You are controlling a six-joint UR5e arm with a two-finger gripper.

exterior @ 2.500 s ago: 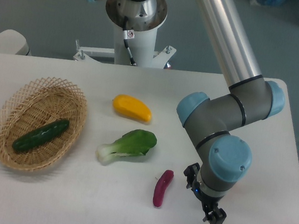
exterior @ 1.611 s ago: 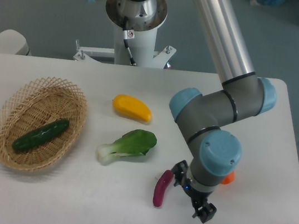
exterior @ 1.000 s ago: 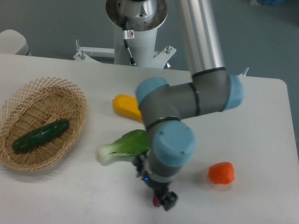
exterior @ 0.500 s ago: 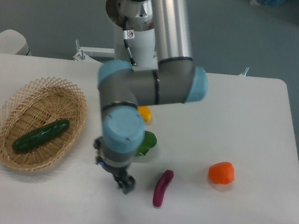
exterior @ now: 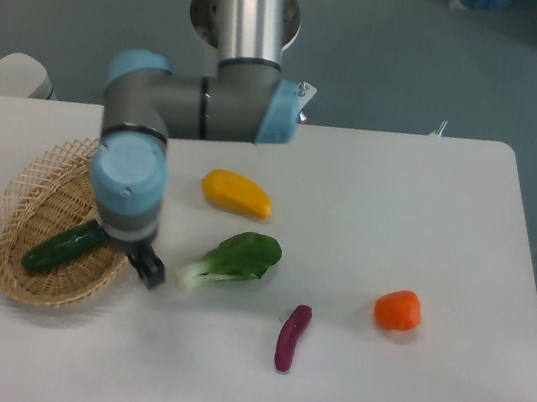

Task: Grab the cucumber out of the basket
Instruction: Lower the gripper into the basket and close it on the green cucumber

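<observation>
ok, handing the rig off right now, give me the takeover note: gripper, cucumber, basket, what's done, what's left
Gripper: low by the basket's right rim, holding nothing; open or shut can't be told from this view.
Cucumber: lying diagonally inside the basket, its right end partly hidden behind the wrist.
Also on the table: bok choy, yellow vegetable, eggplant, orange item, all outside the basket.
Done: arm is at the basket.
Left: centre over the cucumber, grasp it, lift it out.

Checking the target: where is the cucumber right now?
The cucumber lies in the basket at the table's left, its right end just under the arm's wrist.
</observation>
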